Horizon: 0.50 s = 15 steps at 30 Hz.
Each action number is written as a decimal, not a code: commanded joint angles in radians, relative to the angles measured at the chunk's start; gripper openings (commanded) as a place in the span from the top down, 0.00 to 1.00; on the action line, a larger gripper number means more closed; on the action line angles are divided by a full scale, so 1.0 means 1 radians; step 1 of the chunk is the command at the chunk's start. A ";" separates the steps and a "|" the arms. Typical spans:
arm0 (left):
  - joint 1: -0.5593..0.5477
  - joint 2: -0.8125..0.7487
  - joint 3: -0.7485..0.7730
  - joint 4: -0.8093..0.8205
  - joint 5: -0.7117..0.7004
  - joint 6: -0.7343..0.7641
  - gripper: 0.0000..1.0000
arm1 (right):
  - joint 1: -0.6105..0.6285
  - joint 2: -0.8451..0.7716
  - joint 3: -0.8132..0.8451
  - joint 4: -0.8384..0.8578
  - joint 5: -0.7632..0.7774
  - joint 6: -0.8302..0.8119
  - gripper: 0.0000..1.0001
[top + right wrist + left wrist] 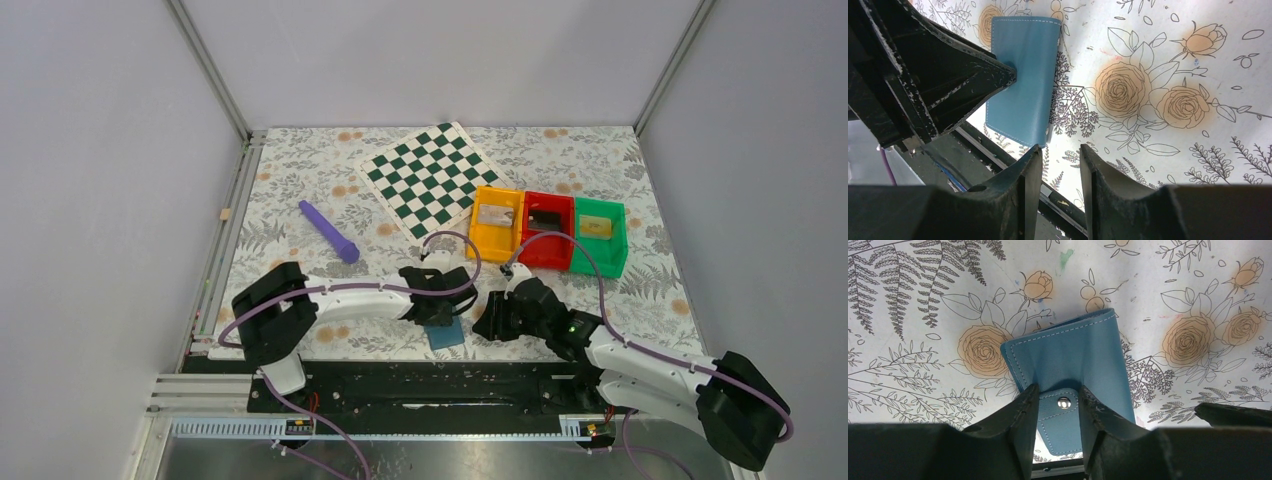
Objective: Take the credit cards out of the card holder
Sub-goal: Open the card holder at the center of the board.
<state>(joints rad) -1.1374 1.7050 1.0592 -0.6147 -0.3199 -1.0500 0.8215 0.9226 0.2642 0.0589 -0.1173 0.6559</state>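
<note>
The card holder (446,333) is a blue wallet lying closed and flat on the flowered table near the front edge. In the left wrist view the card holder (1073,355) shows its strap with a metal snap (1064,402) fastened. My left gripper (1058,390) is down over it, open, one finger on each side of the strap. My right gripper (1060,149) is open and empty, just right of the card holder (1023,75), near its front corner. A yellow-gold credit card (596,226) lies in the green bin (612,262).
A yellow bin (484,243) and a red bin (545,258) stand beside the green one, each with a flat item inside. A green-white chequered board (432,178) lies at the back, a purple stick (328,231) to the left. The black front rail (400,385) runs just in front of the wallet.
</note>
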 commanded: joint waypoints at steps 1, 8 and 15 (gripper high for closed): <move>-0.031 0.021 -0.038 0.000 0.012 -0.035 0.72 | -0.008 -0.018 0.000 0.029 -0.008 -0.006 0.59; -0.034 -0.017 -0.028 0.031 -0.003 0.007 0.92 | -0.008 0.043 0.004 0.114 -0.078 0.033 0.58; -0.028 -0.111 -0.064 0.113 0.022 0.042 1.00 | -0.008 0.089 0.007 0.172 -0.114 0.068 0.58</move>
<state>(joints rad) -1.1599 1.6695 1.0233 -0.5579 -0.3359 -1.0370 0.8211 0.9970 0.2642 0.1505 -0.1879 0.6933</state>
